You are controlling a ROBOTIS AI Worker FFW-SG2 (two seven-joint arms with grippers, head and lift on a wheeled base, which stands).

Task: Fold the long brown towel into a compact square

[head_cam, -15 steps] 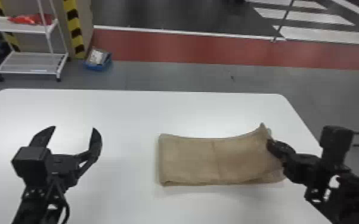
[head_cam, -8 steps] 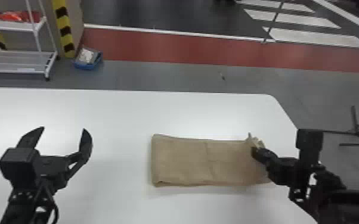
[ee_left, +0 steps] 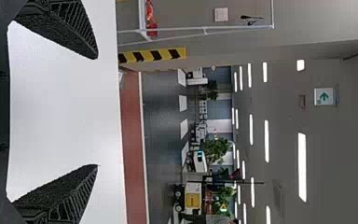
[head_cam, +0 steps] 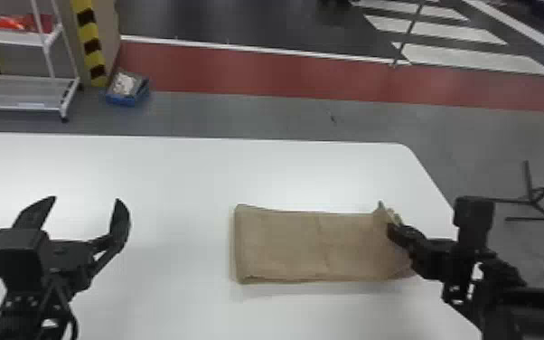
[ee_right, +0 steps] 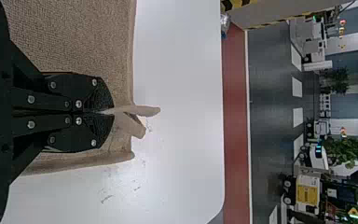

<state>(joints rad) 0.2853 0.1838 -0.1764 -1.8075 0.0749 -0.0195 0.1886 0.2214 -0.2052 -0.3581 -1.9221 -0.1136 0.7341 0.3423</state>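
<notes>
Brown towel: folded into a flat oblong point(head_cam: 280, 244), its bulk reaching from the right gripper point(head_cam: 393, 228) toward the left gripper's side; a faint crease crosses it about midway.
Towel end at the right gripper: gathered between the fingertips, with two small cloth flaps point(ee_right: 145, 110) poking out just beyond them; layered edges show beside the fingers.
Right gripper state: fingers pressed together on the towel's bunched end, next to no gap between them.
Changed at that end: a second ago the gathered cloth rose in a taller peak and pulled the far edge up in a slope; that edge now runs flatter and only a small tuft stands up.
Changed in the head view: the room and table corner have shifted leftward since the first frame.
Left gripper state: fingers spread wide with nothing between them, the gripper point(head_cam: 86, 199) well apart from the towel, off its other end; the spread looks the same as before.
White table: beneath the towel and both grippers point(head_cam: 185, 176), its rounded far corner beyond the right gripper.
Beyond the left gripper: white shelf point(head_cam: 22, 92) holding something red point(head_cam: 9, 22), and a blue bin point(head_cam: 124, 100) on the floor beside it.
Outward of the right gripper: black-legged stand point(head_cam: 540, 201) on grey floor.
</notes>
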